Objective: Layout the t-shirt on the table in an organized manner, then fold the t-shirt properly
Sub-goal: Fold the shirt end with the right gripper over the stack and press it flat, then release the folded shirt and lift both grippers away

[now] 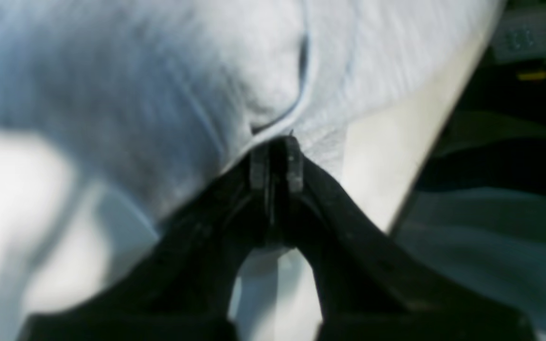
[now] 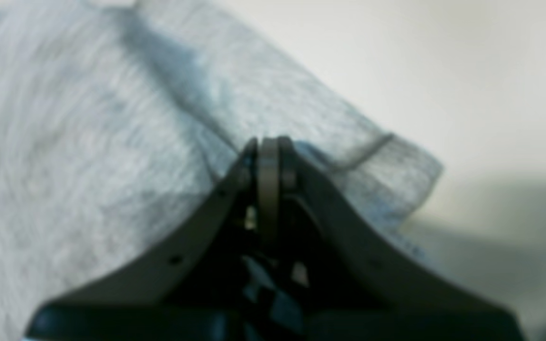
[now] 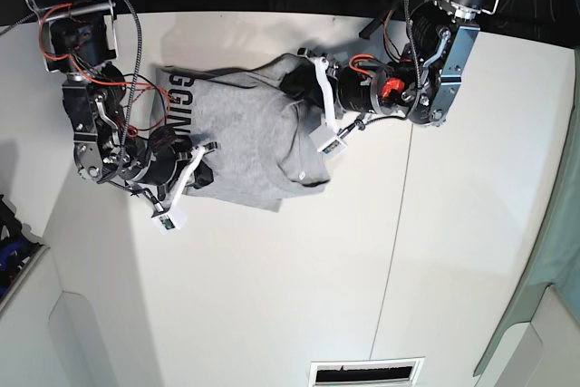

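The light grey t-shirt (image 3: 245,133) lies bunched on the white table (image 3: 272,296) near its far edge, with black lettering (image 3: 178,106) showing at its left end. My left gripper (image 3: 304,101) is at the shirt's right side. In the left wrist view the left gripper (image 1: 275,142) is shut on a seamed edge of the t-shirt (image 1: 159,94). My right gripper (image 3: 207,169) is at the shirt's lower left. In the right wrist view the right gripper (image 2: 268,142) is shut on the t-shirt (image 2: 88,142), whose cloth rises to the tips like a tent.
A thin dark seam (image 3: 394,224) runs across the table right of the shirt. A pale green panel (image 3: 562,251) borders the right edge. A slotted vent (image 3: 367,373) sits at the near edge. The table's edge (image 1: 424,166) passes close to the left gripper.
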Controlling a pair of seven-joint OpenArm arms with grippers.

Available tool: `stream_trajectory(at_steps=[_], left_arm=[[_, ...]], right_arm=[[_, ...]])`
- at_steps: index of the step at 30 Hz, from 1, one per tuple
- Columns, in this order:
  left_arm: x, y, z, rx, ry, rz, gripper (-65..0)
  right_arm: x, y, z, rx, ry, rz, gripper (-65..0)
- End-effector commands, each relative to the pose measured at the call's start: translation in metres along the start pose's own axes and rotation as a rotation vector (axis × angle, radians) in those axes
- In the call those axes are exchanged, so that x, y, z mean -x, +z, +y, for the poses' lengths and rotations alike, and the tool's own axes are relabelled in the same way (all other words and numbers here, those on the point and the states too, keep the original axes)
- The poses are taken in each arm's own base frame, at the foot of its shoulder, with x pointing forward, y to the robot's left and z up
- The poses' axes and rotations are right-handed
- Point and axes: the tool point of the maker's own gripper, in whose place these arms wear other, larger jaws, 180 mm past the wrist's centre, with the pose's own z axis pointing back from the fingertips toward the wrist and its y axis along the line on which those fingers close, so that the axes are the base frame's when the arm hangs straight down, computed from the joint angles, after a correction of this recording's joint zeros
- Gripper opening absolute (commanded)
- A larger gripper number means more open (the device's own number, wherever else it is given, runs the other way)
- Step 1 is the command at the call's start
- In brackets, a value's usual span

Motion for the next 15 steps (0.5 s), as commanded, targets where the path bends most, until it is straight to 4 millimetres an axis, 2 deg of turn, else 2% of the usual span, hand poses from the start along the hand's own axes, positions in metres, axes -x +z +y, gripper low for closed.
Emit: stream_trajectory(at_steps=[1,5,8,12,15], left_arm=[[-0.014,0.003,0.009,-0.02,-0.021,-0.023,-60.6],[-0.032,0.003,0.034,-0.056,-0.011,-0.034,-60.6],[-0.06,0.005,0.047,-0.07,-0.019,-0.058,-60.6],[-0.096,0.014,0.058,-0.092,-0.051,-0.095,-60.6],[-0.108,0.022,0.064,-0.109,-0.07,-0.095,-60.5]], right_arm=[[-0.005,0.006,0.003,-0.014,0.01,-0.016,-65.0],[0.018,0.017,0.029,-0.072,-0.006,-0.013,-65.0],[0.028,0.026,0.053,-0.124,-0.028,-0.042,-65.0],[0.037,0.032,0.08,-0.169,-0.037,-0.064,-65.0],[0.037,0.029,0.095,-0.191,-0.047,-0.075,-65.0]])
